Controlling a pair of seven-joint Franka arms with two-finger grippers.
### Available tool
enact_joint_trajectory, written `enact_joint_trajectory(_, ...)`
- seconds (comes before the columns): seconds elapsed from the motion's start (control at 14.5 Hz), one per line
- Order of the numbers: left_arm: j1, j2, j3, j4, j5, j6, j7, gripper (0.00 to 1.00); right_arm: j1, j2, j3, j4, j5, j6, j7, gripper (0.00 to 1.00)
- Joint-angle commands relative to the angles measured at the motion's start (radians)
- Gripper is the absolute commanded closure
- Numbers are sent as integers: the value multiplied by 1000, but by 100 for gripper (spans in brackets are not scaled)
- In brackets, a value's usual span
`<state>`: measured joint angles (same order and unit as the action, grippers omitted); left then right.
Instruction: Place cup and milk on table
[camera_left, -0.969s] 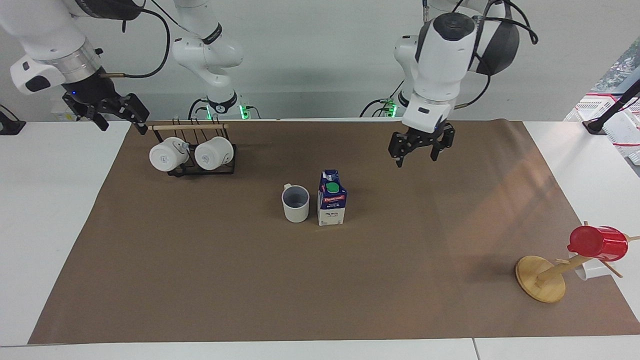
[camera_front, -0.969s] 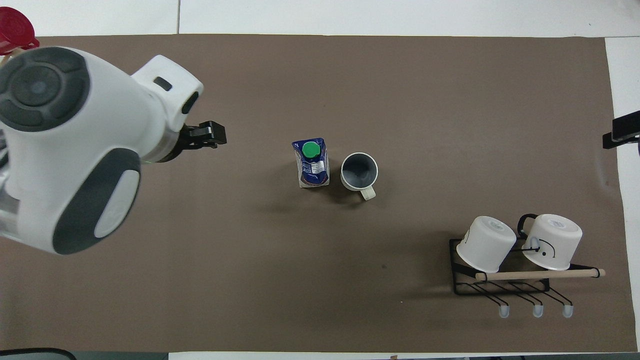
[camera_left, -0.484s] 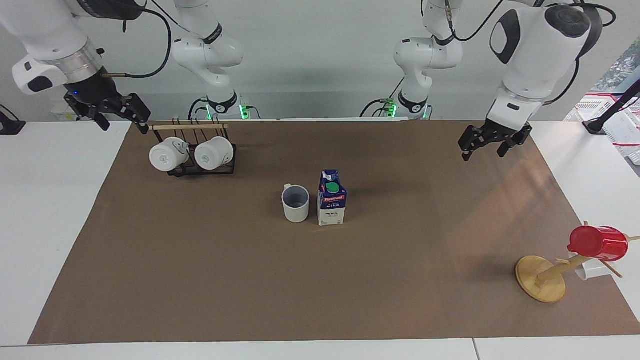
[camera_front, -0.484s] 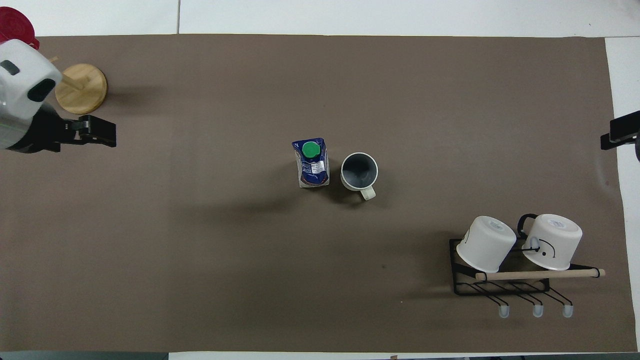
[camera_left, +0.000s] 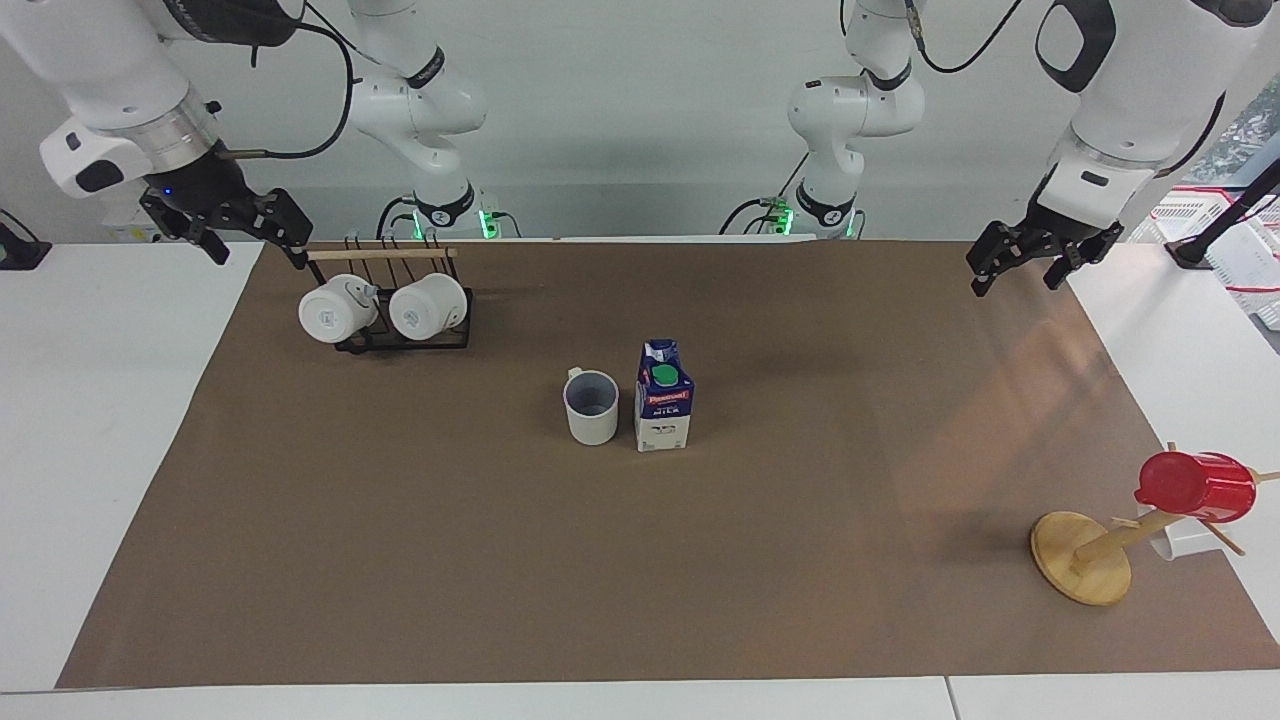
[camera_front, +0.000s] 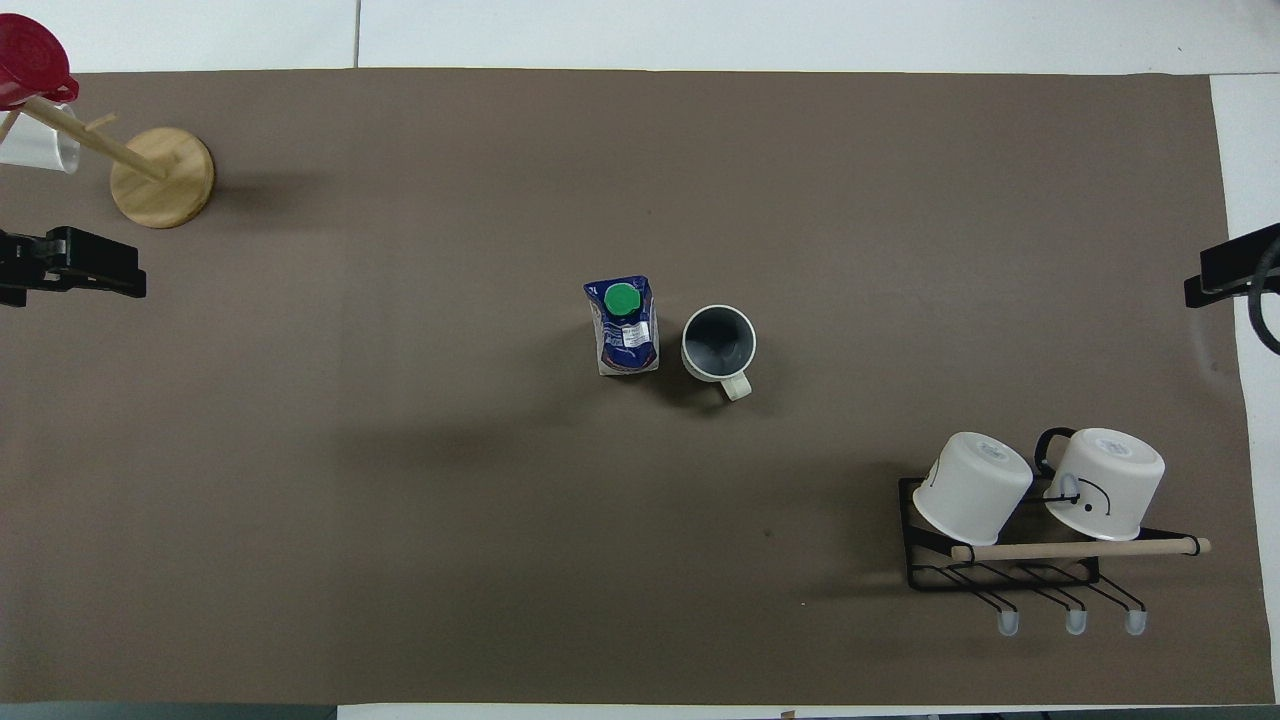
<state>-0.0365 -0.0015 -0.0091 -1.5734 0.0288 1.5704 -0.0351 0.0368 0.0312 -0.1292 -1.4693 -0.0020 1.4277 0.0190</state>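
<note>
I see cup (camera_left: 591, 407) just beside milk (camera_left: 663, 410), both grippers (camera_left: 1035, 261) (camera_left: 225, 223) wide, empty; any careless sweep could topple either

Matt brown paper sheet (camera_left: 400, 560) covers the smooth white table (camera_left: 100, 400); beside the printed cardboard milk (camera_left: 663, 412), the cup (camera_left: 591, 407) looks glazed.

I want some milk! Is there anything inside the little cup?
The cup looks empty: only its grey-blue inside shows. It stands beside the milk, whose green cap hides what is in the carton.
</note>
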Motion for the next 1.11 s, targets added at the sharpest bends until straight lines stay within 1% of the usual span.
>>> enact_joint_trajectory(0.0, 21, 31, 3, 69, -30, -64, 50, 0, 3, -28, 8, -39, -41, 31, -46, 0)
enact_joint_trajectory(0.14, 30, 14, 3, 36, -35, -64, 50, 0, 14, -24, 19, -29, -44, 46, -59, 0)
enact_joint_trajectory(0.35, 30, -3, 6, 9, -52, -61, 47, 0, 14, -14, 20, -2, -29, 23, -60, 0)
enact_joint_trajectory(0.55, 40, -20, 6, -13, -53, -56, 47, 0, 14, -14, 20, -6, -9, 33, -59, 0)
enact_joint_trajectory(0.69, 40, -29, 6, -39, -64, -20, 46, 0, 14, -16, 20, -11, -9, 31, -59, 0)
enact_joint_trajectory(1.04, 40, -31, 4, -43, -63, -23, 50, 0, 15, -16, 22, -8, -9, 22, -59, 0)
